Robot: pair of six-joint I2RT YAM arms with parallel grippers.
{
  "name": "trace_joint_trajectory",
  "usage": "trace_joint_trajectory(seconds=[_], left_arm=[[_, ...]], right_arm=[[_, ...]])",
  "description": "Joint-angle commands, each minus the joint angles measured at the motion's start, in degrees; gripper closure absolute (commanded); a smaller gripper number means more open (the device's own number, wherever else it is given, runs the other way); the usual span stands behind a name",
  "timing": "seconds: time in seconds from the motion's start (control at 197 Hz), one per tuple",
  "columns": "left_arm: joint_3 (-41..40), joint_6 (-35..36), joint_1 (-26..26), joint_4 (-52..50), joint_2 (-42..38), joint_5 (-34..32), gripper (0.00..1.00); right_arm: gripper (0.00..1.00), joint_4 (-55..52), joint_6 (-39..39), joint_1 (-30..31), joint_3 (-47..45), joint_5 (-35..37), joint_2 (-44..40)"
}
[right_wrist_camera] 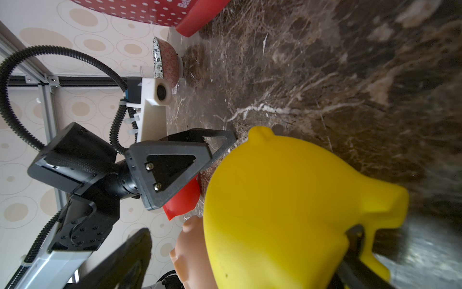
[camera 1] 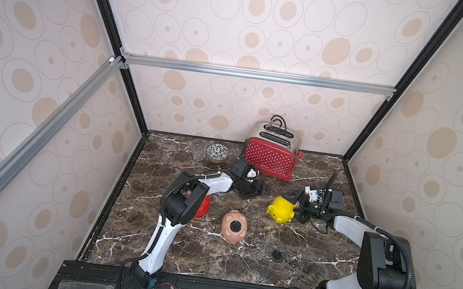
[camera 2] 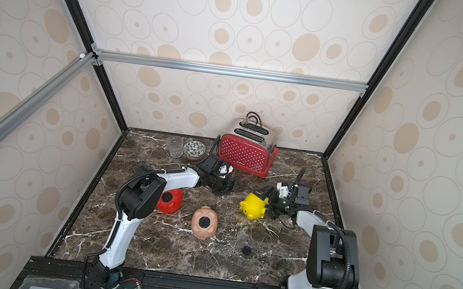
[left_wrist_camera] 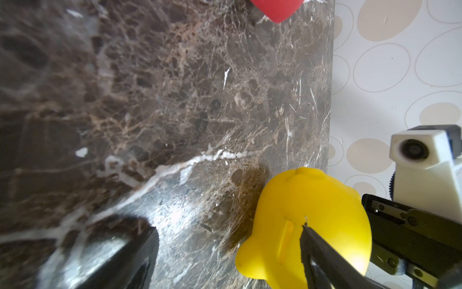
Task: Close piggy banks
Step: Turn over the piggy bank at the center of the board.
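The yellow piggy bank point(camera 1: 281, 209) point(camera 2: 254, 205) lies on its side right of centre, coin slot to the left. My right gripper point(camera 1: 296, 208) point(right_wrist_camera: 251, 232) is open around its rear; one finger point(right_wrist_camera: 355, 250) touches it by a foot, the other point(right_wrist_camera: 135, 255) stands clear. My left gripper point(camera 1: 254, 189) point(left_wrist_camera: 228, 229) is open and empty, a little left of that pig. The pale pink pig point(camera 1: 234, 226) lies on its back with a black plug in its belly. Behind my left elbow the red pig point(camera 2: 169, 201) also shows a black plug. A loose black plug point(camera 1: 276, 254) lies on the marble.
A red dotted toaster point(camera 1: 269, 158) stands at the back wall, close behind my left gripper. A clear glass point(camera 1: 198, 149) and a patterned bowl point(camera 1: 217, 152) sit at the back left. Walls close off the table on three sides.
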Motion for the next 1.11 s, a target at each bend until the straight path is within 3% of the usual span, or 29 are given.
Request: trace_joint_trajectory(seconds=[0.0, 0.633, 1.109], left_arm=[[-1.13, 1.33, -0.30, -2.82, -1.42, -0.98, 0.11], [-0.70, 3.32, -0.26, -5.98, -5.90, -2.39, 0.12], [3.79, 5.80, -0.37, -8.72, -7.94, -0.96, 0.17]], right_arm=[[0.00, -5.15, -3.66, 0.37, 1.57, 1.50, -2.25], [0.00, -22.28, -12.20, 0.29, 4.34, 8.66, -11.06], [0.08, -27.86, -14.19, 0.21, 5.23, 14.71, -10.44]])
